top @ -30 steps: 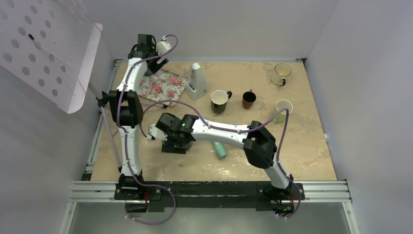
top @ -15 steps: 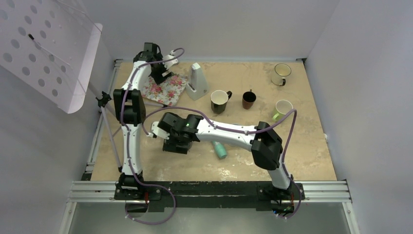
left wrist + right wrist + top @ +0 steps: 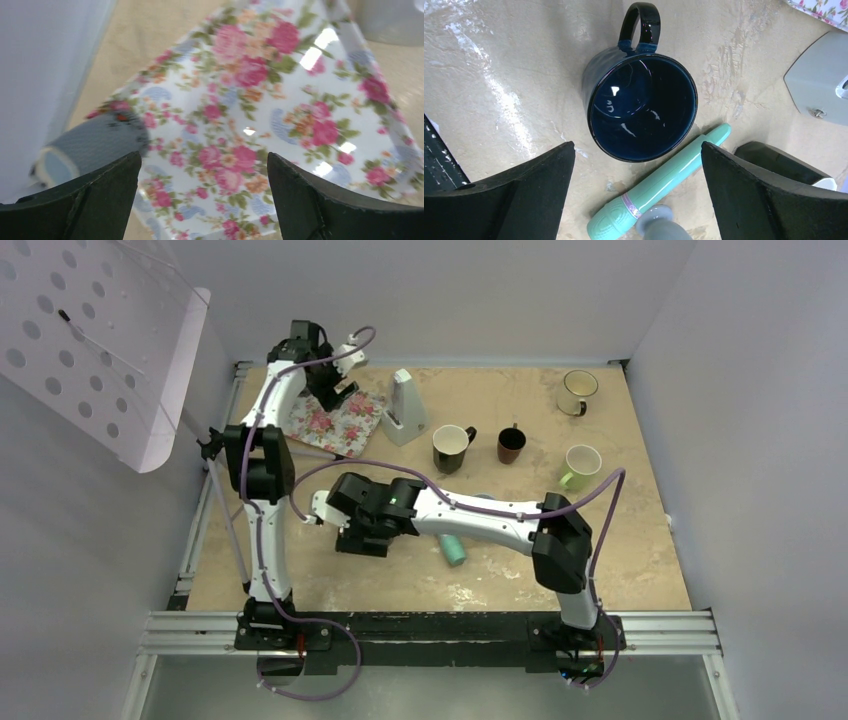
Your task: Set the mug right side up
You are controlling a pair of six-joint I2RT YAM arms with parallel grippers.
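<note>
Hovering over the dark blue mug (image 3: 639,105): right gripper (image 3: 637,145), the nearer arm, fingers spread wide to either side of it. The mug sits on the tabletop (image 3: 499,75), mouth facing the wrist, apparently upright, handle pointing away. Teal pen (image 3: 664,192) just beside the rim. Left gripper (image 3: 202,160), fingers apart, well away over the floral tray (image 3: 280,100).

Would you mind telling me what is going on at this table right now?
The right pincer hangs open and empty straight above a dark blue mug, which stands mouth up on the table with a teal tube lying beside it. So the mug looks right side up already. The left pincer, also open and empty, hovers over the floral tray at the far left corner.
</note>
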